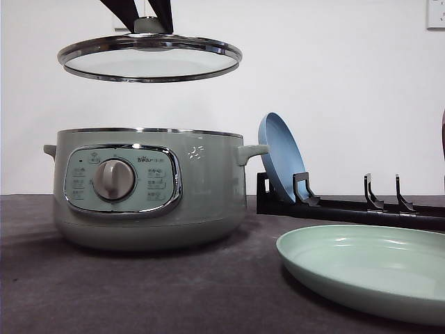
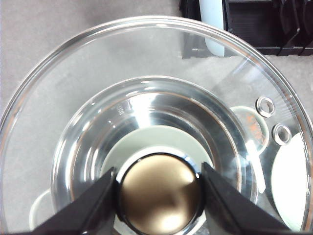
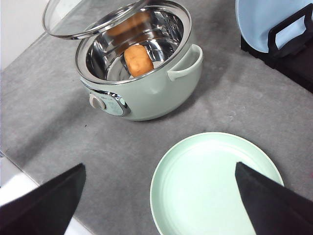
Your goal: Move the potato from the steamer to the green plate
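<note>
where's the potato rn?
In the right wrist view, the potato sits inside the open steamer, on its steel floor, under the lid that the left gripper holds above the pot.

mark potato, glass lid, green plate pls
potato (image 3: 138,60): right wrist view, middle of its skin.
glass lid (image 1: 149,61): front view, glass centre.
green plate (image 3: 215,186): right wrist view, bare floor.

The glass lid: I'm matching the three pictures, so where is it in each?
Front view: the glass lid hangs above the steamer, its knob held by the left gripper.
Left wrist view: seen from above, its glass spans nearly the whole picture.
Right wrist view: the lid sits tilted over the pot's far rim.
Shared landmark: the blue plate in the black rack.
</note>
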